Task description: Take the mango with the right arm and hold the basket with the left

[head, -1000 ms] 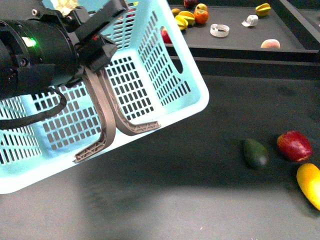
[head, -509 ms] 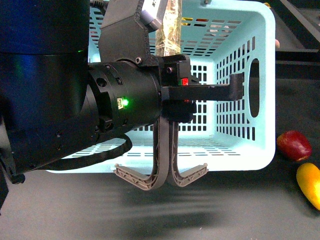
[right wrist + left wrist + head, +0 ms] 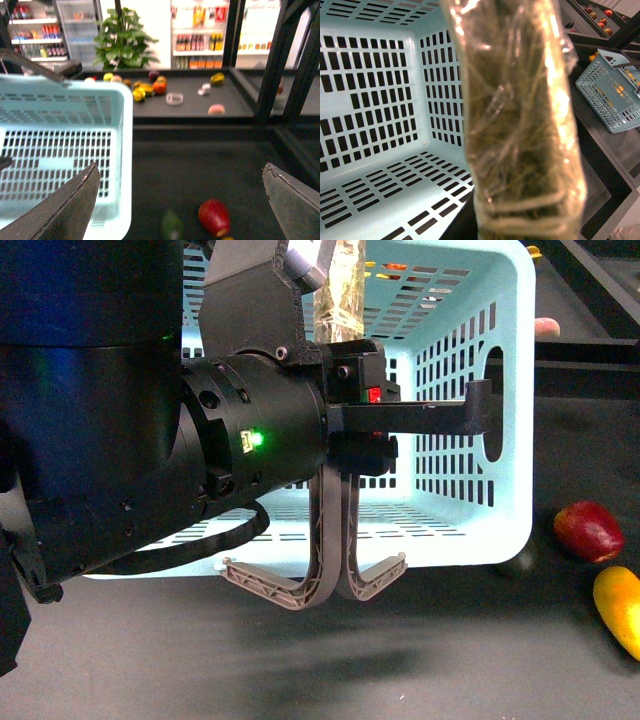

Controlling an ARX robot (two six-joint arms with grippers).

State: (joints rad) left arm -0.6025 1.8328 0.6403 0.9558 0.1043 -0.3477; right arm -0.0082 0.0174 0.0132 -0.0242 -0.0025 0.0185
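The turquoise basket (image 3: 500, 370) hangs level in front of me and fills most of the front view. My left gripper (image 3: 400, 420) is shut on it, its two grey-brown fingers drooping below the bulky black arm. Its slotted inside (image 3: 380, 100) shows in the left wrist view, behind a blurred straw-coloured wrapped bundle (image 3: 520, 125). The yellow-orange mango (image 3: 618, 608) lies on the dark table at the far right edge. My right gripper (image 3: 182, 200) is open above the table, its fingers (image 3: 75, 205) far apart. Only a sliver of the mango (image 3: 227, 238) shows under it.
A red fruit (image 3: 588, 530) lies just behind the mango. A dark green fruit (image 3: 171, 225) sits beside the red fruit (image 3: 214, 217), close to the basket's wall (image 3: 125, 150). A back shelf (image 3: 190, 107) carries more fruit and a tape roll (image 3: 174, 98). Another basket (image 3: 615, 95) stands on a side shelf.
The basket has swung from a tilt at the left to level and centred, then drifted slightly left. It now covers the green fruit in the front view. The left arm looms much closer.
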